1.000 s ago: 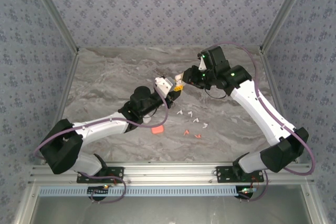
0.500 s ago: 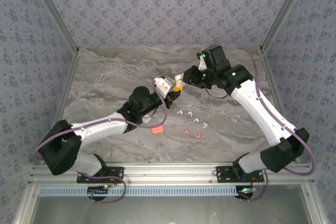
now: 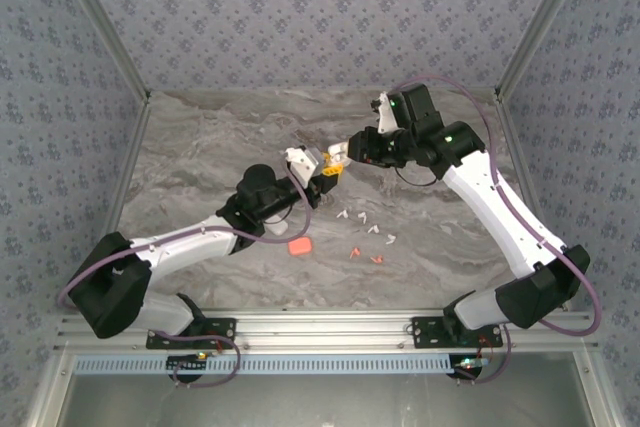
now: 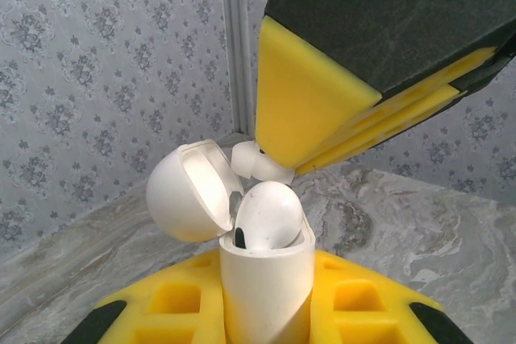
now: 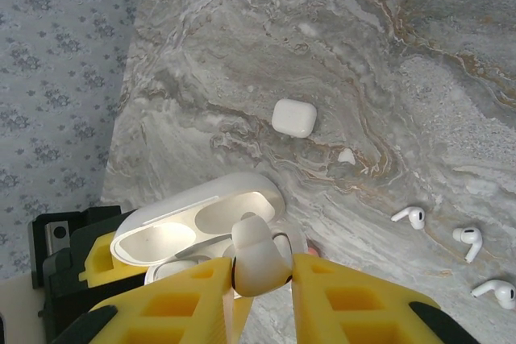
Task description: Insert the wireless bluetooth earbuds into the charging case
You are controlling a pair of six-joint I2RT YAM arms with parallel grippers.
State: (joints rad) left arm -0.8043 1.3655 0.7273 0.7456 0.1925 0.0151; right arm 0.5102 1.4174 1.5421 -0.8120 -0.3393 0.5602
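A: What is held on the left?

B: The charging case [image 4: 266,279] is clamped upright between the pads of the left gripper [image 4: 266,316] and raised clear of the table [image 5: 451,54]. Its lid [image 4: 193,199] is swung back to the left, and one seated earbud [image 4: 270,213] is seen in its well.

A: And just to the right of that?

B: The held earbud [image 5: 258,257] is pinched between the yellow fingers of the right gripper [image 5: 262,279], directly over the open mouth of the case. Whether bud and case are touching cannot be told.

A: How is this step best done?

B: The insertion is judged to be under way. The stem should be lined up with the free well beside the seated bud, and the bud lowered slowly and straight. The case should be kept steady and upright meanwhile. The pinch is best released only once the bud is fully sunk. The lid should not be knocked, nor the seated bud nudged out.

A: What is left farther right?

B: On the table, a closed white case [image 5: 293,117] is seen, with loose white earbuds [image 5: 409,216] scattered to its right. From overhead a red case [image 3: 298,245] and, right of it, red earbuds [image 3: 352,252] are made out — all well apart from the grippers, so much of the task is judged to be outstanding
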